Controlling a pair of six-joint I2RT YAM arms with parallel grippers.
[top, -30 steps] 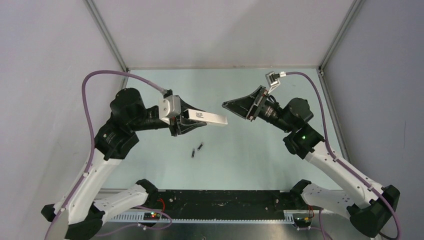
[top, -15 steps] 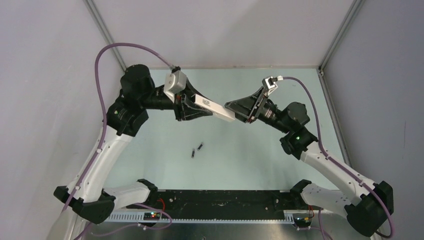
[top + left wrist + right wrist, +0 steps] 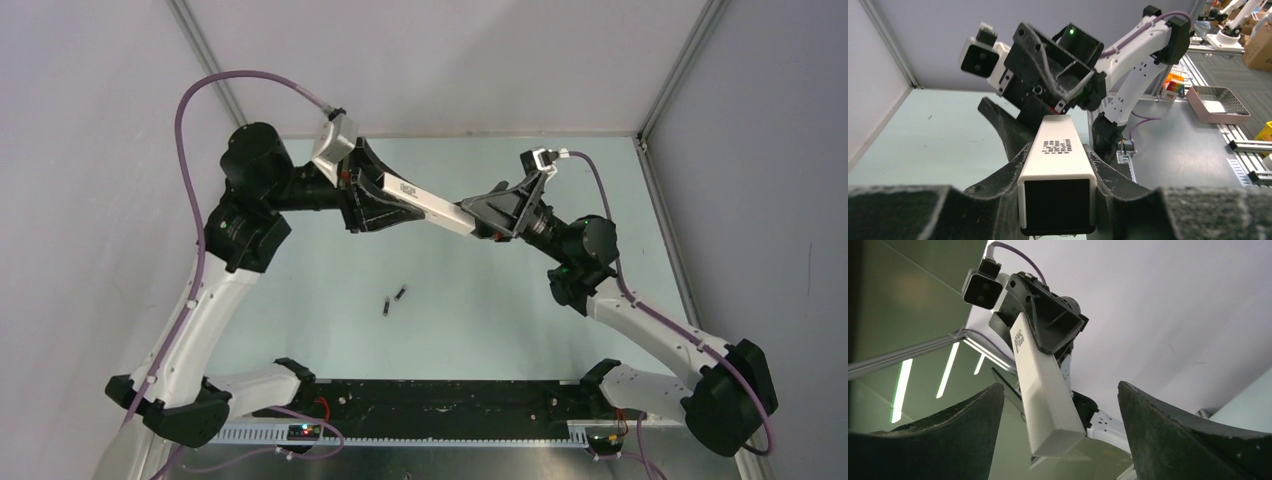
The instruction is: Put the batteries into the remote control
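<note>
While the left arm (image 3: 240,230) stands with its elbow high over the left side of the counter (image 3: 300,320), its forearm points inward toward the middle, and the left jaws are clamped on the remote control (image 3: 425,203). They grip it by one end, one finger against each long side. In the left wrist view, that gripped end is the dark one (image 3: 1058,207), facing the camera, and the white body with a small block of printed text runs away from it. From above, the remote control is clear of the counter and slants to the right and slightly toward the near edge.

The right arm (image 3: 585,245) reaches in from the right, its forearm angled toward the left arm, so the two wrists face each other over the centre of the counter. The right jaws are spread wide. In the right wrist view the white free end of the remote control (image 3: 1043,385) lies between the two fingers (image 3: 948,425), with a gap on either side. Whether anything touches it deeper in, I cannot tell.

Both batteries lie flat on the counter nearer the arm bases than the held remote control, one (image 3: 401,293) just beside the other (image 3: 386,306), well apart from both arms.
</note>
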